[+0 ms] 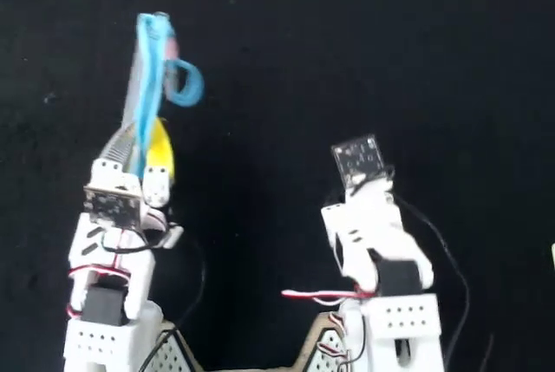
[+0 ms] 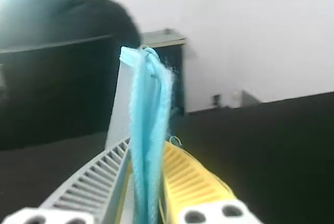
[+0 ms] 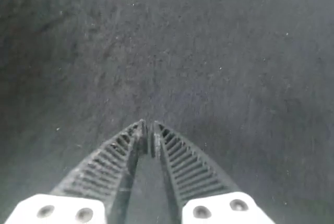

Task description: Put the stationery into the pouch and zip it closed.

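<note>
A: So, counted?
B: One pouch (image 1: 154,60), pinched upright in left gripper (image 2: 148,148), clear of table (image 1: 347,60).
A: Right side?
B: One right gripper (image 3: 148,127), jaws pressed together, nothing held, over table.

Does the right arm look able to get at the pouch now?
Likely yes: the left gripper holds the pouch up, and open table lies between it and the shut right gripper.
</note>
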`<control>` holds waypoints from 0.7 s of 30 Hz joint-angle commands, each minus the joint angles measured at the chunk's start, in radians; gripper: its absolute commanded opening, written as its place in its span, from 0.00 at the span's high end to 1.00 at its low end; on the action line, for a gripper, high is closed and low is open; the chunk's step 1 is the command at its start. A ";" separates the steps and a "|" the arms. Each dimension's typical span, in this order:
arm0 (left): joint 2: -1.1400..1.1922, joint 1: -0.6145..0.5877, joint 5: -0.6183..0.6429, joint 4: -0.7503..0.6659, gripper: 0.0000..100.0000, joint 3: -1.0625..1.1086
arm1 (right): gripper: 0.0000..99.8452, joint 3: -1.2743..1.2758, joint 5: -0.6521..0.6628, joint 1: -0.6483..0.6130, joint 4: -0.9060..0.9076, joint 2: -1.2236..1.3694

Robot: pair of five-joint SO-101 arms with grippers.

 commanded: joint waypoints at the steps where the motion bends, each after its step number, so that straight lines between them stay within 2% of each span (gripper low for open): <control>1: 0.012 0.070 0.003 -0.021 0.97 0.031 | 0.99 0.059 -0.005 0.011 -0.025 -0.163; 6: 0.014 0.119 0.008 -0.014 0.97 0.048 | 0.99 0.165 -0.005 0.011 -0.014 -0.357; 8: 0.014 0.140 0.006 -0.014 0.97 0.062 | 0.99 0.177 -0.005 0.009 0.041 -0.424; 11: 0.025 0.170 0.006 0.017 0.96 0.067 | 0.99 0.160 -0.003 0.008 0.086 -0.432; 16: 0.143 0.260 0.012 0.115 0.81 0.050 | 0.99 0.163 -0.003 0.008 0.080 -0.430; 21: 0.290 0.288 0.034 0.049 0.85 0.058 | 0.99 0.177 -0.003 0.008 0.069 -0.430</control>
